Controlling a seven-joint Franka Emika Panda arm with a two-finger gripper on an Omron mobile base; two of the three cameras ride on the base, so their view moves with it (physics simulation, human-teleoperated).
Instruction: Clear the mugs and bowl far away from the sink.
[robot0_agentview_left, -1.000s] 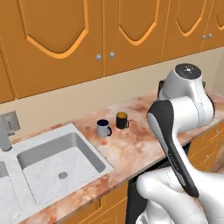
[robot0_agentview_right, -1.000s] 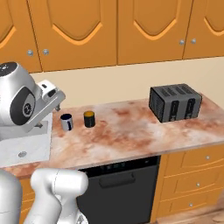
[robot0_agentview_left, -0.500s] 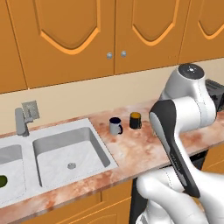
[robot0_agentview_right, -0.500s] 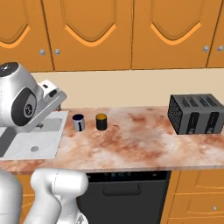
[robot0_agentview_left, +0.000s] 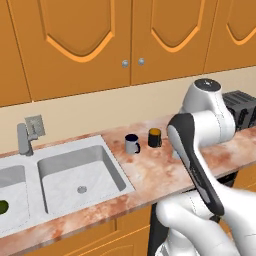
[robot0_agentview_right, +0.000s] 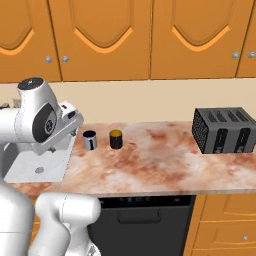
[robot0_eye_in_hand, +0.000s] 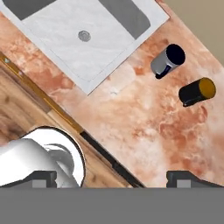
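Orange cabinets over a marbled counter (robot0_agentview_left: 150, 172). From the left base camera, the sink (robot0_agentview_left: 75, 175) sits with both mugs close to its rim: the pale mug (robot0_agentview_left: 132, 144) nearer, the black mug (robot0_agentview_left: 155, 138) just beside it. A toaster (robot0_agentview_left: 242, 107) stands well off beyond the arm. I cannot pick out the bowl — something green lies in the far basin, too small to name.

Right base camera: pale mug (robot0_agentview_right: 90, 140) and black mug (robot0_agentview_right: 116, 139) stand upright, near each other but apart; the toaster (robot0_agentview_right: 224, 130) marks the open end of the counter.

Hand camera: the claw (robot0_eye_in_hand: 112, 179) hangs high with its tips spread wide, holding nothing. Both mugs lie ahead of it, well apart from the tips — pale mug (robot0_eye_in_hand: 168, 60) close to the sink corner (robot0_eye_in_hand: 87, 83), black mug (robot0_eye_in_hand: 197, 92) nearer the claw's right tip.

Risks, as I judge them: the mugs stand close enough that descending on one could knock the other, and a handle caught between the tips would twist the grip.
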